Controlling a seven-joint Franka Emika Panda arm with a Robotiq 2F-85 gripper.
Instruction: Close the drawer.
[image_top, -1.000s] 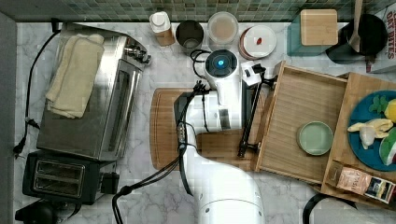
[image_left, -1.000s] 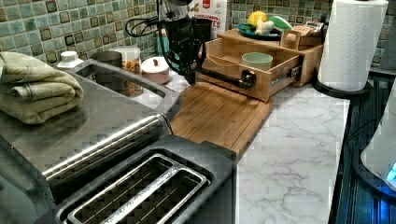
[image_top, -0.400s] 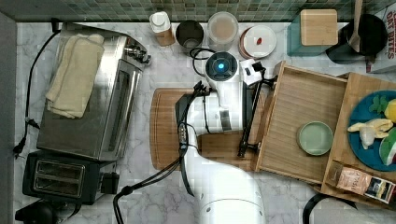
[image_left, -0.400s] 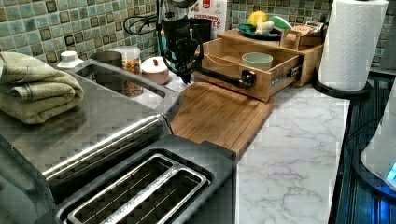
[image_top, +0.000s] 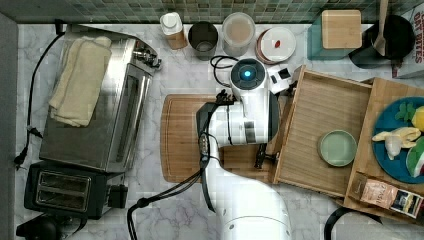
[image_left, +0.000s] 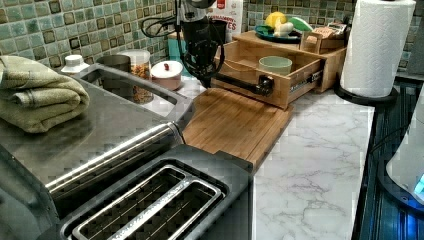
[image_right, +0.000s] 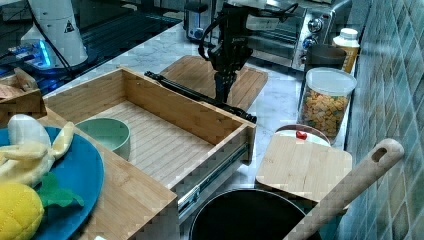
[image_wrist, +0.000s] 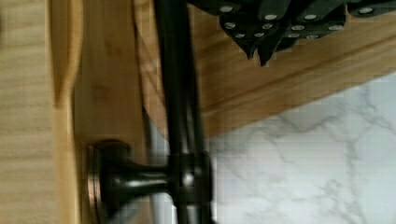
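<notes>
Spreading across the whole scene is a white marble counter (image_top: 180, 210) veined in grey, backed by a wall of small green-grey tiles (image_left: 65, 30). At the top view's left sit a steel toaster oven (image_top: 107, 120) with a folded towel (image_top: 80, 80) on its roof and a black slot toaster (image_top: 65, 187) near it. Along the tiled wall stand jars and a lidded bowl (image_top: 276, 44). A bamboo cutting board (image_top: 182, 137) lies flat in the middle of the counter. At the top view's right the drawer (image_top: 325, 132) stands pulled well out of its wooden cabinet (image_top: 387, 90), its grained floor bare except for a pale green bowl (image_top: 337, 148); a dark bar handle (image_right: 200, 95) runs along its front. A blue plate of toy fruit (image_top: 400, 140) rests on the cabinet top. In the left view a paper towel roll (image_left: 377, 47) stands at the right. The gripper (image_right: 223, 85) hangs just beside the drawer's handle, above the board's far edge, its fingers drawn together and holding nothing.
</notes>
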